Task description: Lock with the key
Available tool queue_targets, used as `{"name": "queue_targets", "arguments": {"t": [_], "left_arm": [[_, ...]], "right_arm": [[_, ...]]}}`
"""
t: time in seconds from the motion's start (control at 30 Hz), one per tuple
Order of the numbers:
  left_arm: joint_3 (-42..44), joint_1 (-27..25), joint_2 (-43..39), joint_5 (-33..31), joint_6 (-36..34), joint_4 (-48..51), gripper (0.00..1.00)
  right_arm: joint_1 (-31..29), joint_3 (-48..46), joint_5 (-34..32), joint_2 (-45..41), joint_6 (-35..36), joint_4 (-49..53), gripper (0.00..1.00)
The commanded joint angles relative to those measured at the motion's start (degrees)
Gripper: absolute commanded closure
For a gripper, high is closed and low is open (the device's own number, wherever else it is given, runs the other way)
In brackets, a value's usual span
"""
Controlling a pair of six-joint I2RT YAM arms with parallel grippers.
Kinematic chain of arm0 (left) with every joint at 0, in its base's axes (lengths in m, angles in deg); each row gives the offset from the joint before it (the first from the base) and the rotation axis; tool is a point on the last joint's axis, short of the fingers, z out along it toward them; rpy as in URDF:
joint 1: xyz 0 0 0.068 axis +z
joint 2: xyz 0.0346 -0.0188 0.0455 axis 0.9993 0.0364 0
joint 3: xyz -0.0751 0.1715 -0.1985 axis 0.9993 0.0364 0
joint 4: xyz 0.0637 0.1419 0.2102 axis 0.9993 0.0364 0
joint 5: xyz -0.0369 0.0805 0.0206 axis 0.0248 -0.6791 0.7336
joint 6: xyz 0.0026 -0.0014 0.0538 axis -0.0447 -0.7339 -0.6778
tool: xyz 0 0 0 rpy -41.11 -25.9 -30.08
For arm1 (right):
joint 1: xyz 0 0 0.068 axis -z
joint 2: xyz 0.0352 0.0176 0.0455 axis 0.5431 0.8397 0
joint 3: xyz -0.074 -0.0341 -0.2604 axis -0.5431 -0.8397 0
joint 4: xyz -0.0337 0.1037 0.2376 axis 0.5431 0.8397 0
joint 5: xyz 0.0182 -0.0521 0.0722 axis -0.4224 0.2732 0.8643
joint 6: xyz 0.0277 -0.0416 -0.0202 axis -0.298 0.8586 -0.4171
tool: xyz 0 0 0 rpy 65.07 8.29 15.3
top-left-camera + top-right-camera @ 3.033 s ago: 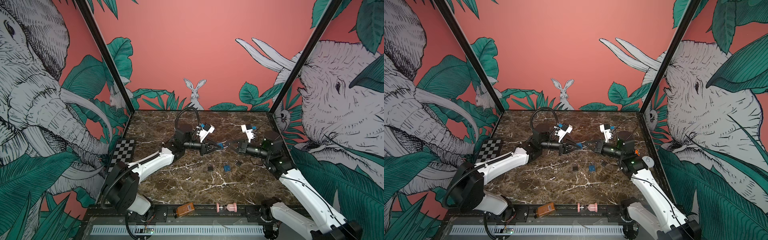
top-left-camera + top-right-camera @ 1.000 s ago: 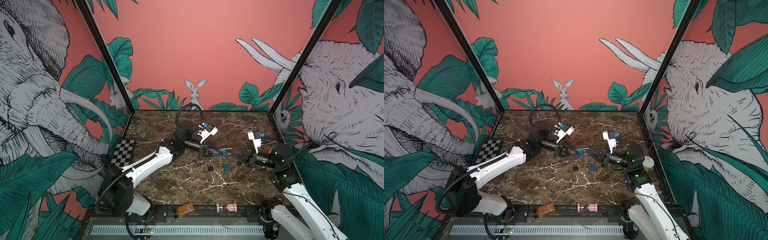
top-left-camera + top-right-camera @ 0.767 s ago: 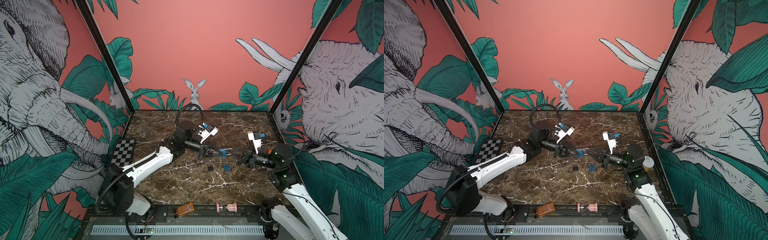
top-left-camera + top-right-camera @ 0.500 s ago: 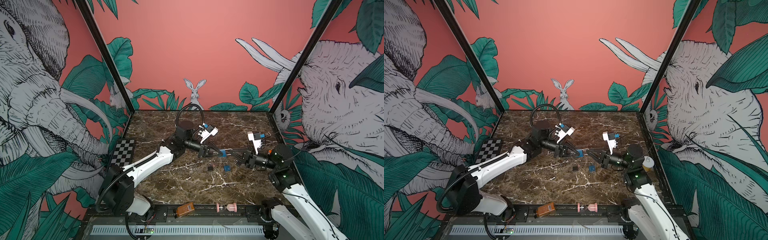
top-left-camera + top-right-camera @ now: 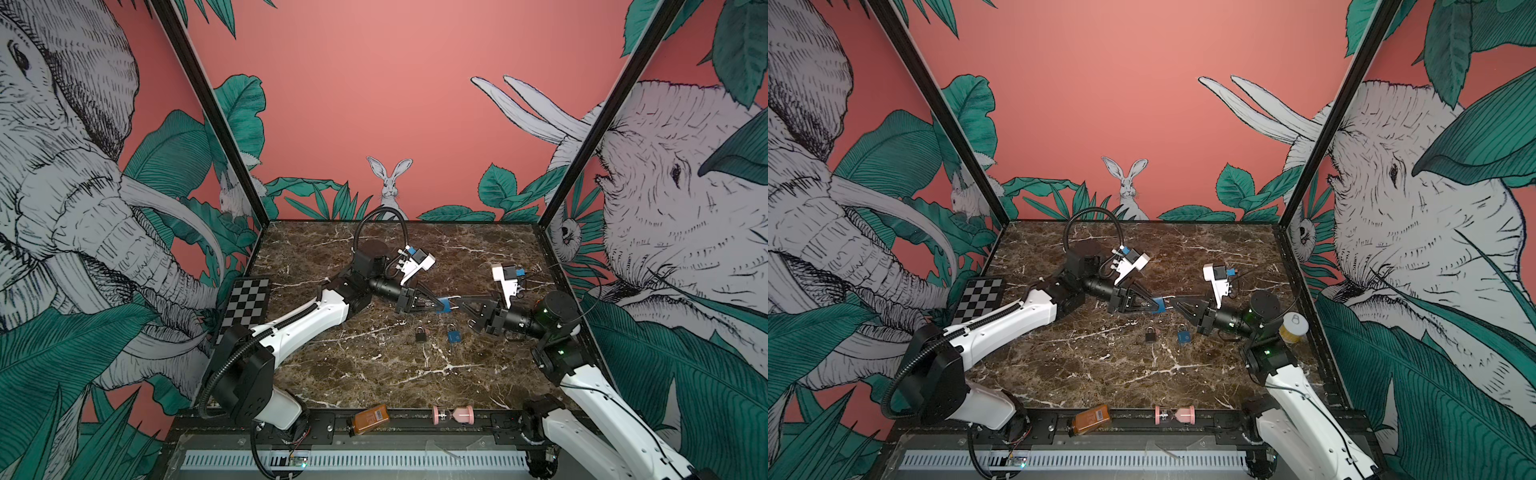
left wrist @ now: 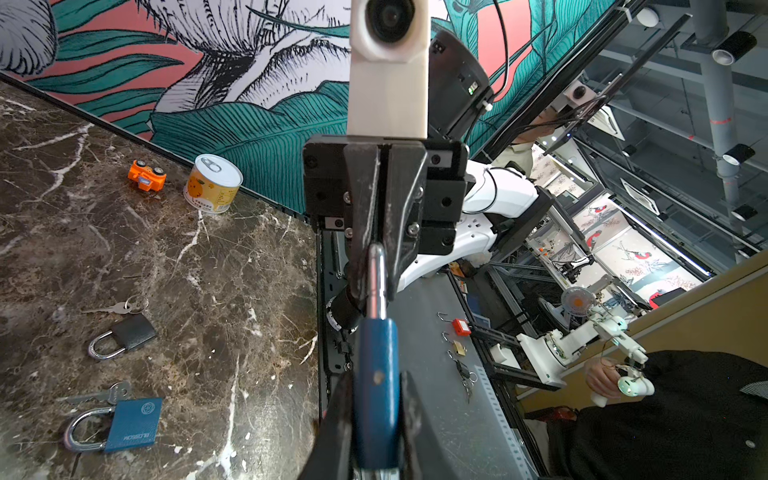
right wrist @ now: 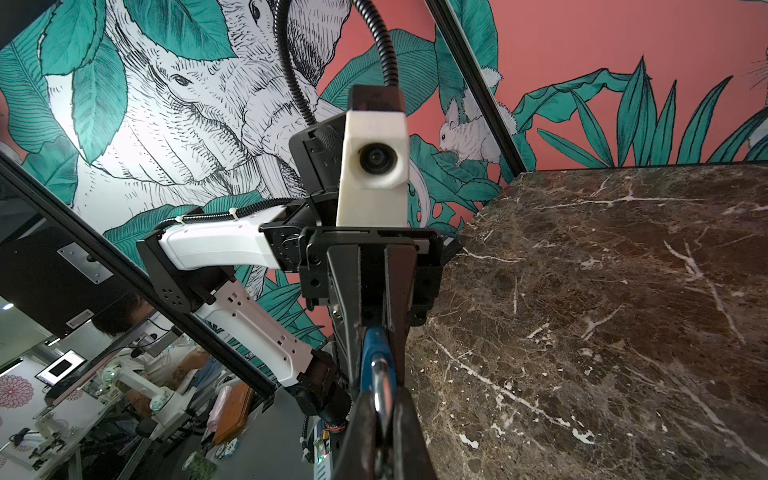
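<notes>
Above the marble table [image 5: 374, 374] the left gripper [image 5: 437, 306] pinches a blue padlock [image 5: 446, 305] by its body, clear of the stone; the right gripper [image 5: 460, 300] is clamped on its shackle [image 6: 376, 274]. A black padlock [image 5: 421, 333] and a second blue padlock [image 5: 453, 336] lie below, a key [image 6: 115, 308] beside each

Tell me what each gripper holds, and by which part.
One blue padlock: left gripper on its body, right gripper on its metal loop.
</notes>
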Motion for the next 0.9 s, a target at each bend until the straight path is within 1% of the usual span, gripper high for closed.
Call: {"name": "queue_targets", "arguments": {"t": [0.0, 0.27, 0.33, 0.4, 0.47, 0.57, 0.63, 0.67, 0.7, 0.77, 0.87], "left_arm": [[-3.48, -2.18, -0.84, 3.84, 0.88, -6.89, 1.00], [-4.07, -2.16, -1.23, 2.88, -0.37, -6.00, 1.00], [-4.35, -2.12, -1.20, 2.44, -1.14, -5.04, 1.00], [-4.72, -1.99, -1.12, 2.41, -2.00, -3.83, 1.00], [-4.54, -1.64, -1.29, 1.50, -2.57, -3.21, 1.00], [-3.43, -1.05, -1.88, -2.50, -2.52, -3.65, 1.00], [-2.51, -0.62, -2.17, -5.29, -1.98, -4.25, 1.00], [-1.98, -0.29, -2.46, -6.94, -1.18, -5.33, 1.00], [-1.38, 0.06, -2.63, -8.49, -0.31, -6.10, 1.00], [0.78, 0.39, -3.59, -14.02, 2.25, -10.03, 1.00], [3.56, 0.39, -3.72, -19.40, 6.97, -16.96, 1.00]], "right_arm": [[-3.49, -1.37, -3.22, 2.43, 0.30, -1.77, 1.00], [-10.97, -2.30, -4.61, 6.46, 1.34, -4.36, 1.00], [-12.26, -2.81, -5.80, 6.99, 1.36, -4.00, 1.00], [-12.33, -3.52, -7.31, 6.46, 1.42, -2.90, 1.00], [-12.05, -3.09, -11.40, 5.17, 3.03, 3.00, 1.00], [-11.24, -1.12, -14.09, 4.38, 4.46, 8.64, 0.99], [-10.26, 0.19, -16.25, 3.67, 5.16, 11.65, 0.75], [-9.60, 0.67, -17.49, 3.05, 5.46, 12.99, 0.64], [-9.18, 1.00, -18.47, 2.45, 5.60, 13.69, 0.58], [-7.46, 1.38, -20.52, 0.77, 5.48, 14.39, 0.49], [-5.92, 1.80, -22.37, -0.82, 5.03, 14.03, 0.46]]}}
